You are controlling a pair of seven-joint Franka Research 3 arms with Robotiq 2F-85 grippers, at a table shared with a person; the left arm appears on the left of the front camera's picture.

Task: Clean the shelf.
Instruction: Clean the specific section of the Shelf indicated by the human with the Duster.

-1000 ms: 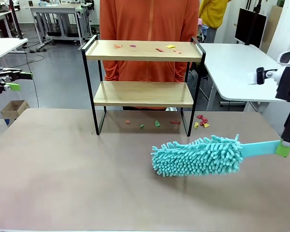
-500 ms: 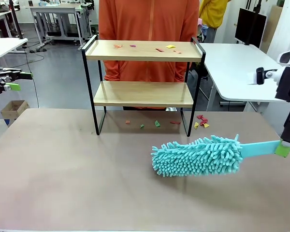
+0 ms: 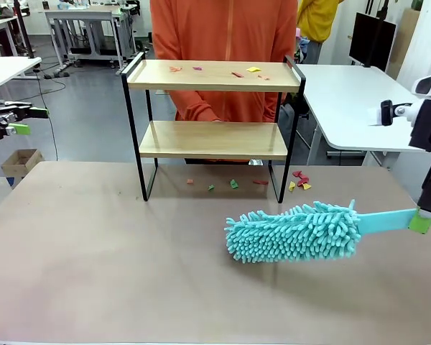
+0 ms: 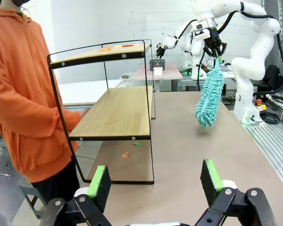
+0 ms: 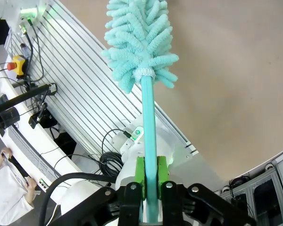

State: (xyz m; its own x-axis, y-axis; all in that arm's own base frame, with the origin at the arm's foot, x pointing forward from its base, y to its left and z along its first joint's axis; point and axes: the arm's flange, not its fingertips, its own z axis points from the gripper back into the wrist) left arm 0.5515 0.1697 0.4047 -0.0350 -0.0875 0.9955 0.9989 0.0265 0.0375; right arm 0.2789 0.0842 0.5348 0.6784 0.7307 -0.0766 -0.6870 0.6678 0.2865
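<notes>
Right pincer [image 5: 151,170]: I had it pinched on the duster [image 3: 294,231] handle.
Left pincer [image 4: 155,179]: I held it spread, empty.
Shelf [image 3: 212,139]: coloured scraps [image 3: 253,70] lay on its top board.

The shelf [image 3: 212,108] stands at the far middle of the desk [image 3: 93,251], with a person [image 3: 223,29] directly behind it. Small scraps [image 3: 253,70] lie on its top board, and further scraps [image 3: 233,184] lie on the desk beneath it and beside its right legs. The duster [image 3: 294,231] is over the desk, in front and to the right of the shelf, its handle running right into the right pincer [image 3: 420,219].
</notes>
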